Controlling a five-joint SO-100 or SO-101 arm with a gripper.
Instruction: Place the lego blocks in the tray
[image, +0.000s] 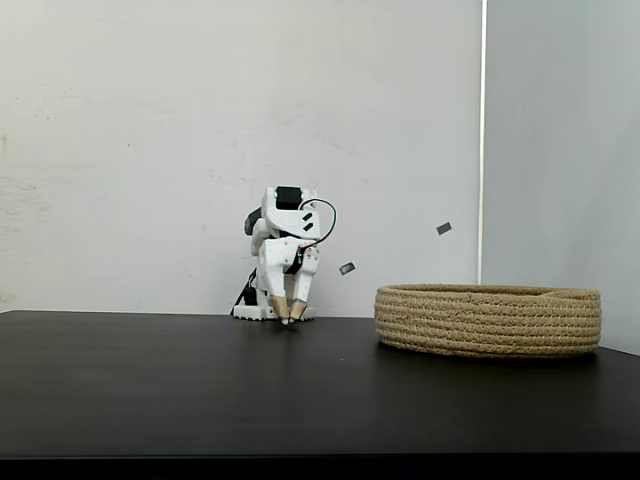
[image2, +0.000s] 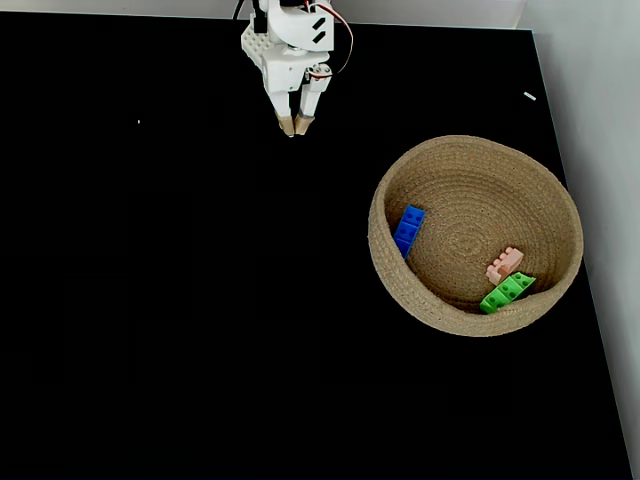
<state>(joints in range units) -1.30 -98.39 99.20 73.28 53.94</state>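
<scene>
The woven rope tray (image2: 540, 180) sits at the right of the black table, also seen side-on as a tray (image: 488, 320). Inside it lie all three bricks: the blue brick (image2: 408, 229) against the left wall, the salmon-pink brick (image2: 504, 264) and the green brick (image2: 507, 292) together near the lower right wall. My gripper (image2: 295, 126) is folded back at the table's far edge, well left of the tray, fingertips close together with nothing between them. In a fixed view the gripper (image: 290, 315) points down at the table.
The black table (image2: 180, 300) spreads wide to the left and in front of the tray. A white wall stands behind the arm, and the table's right edge runs just past the tray.
</scene>
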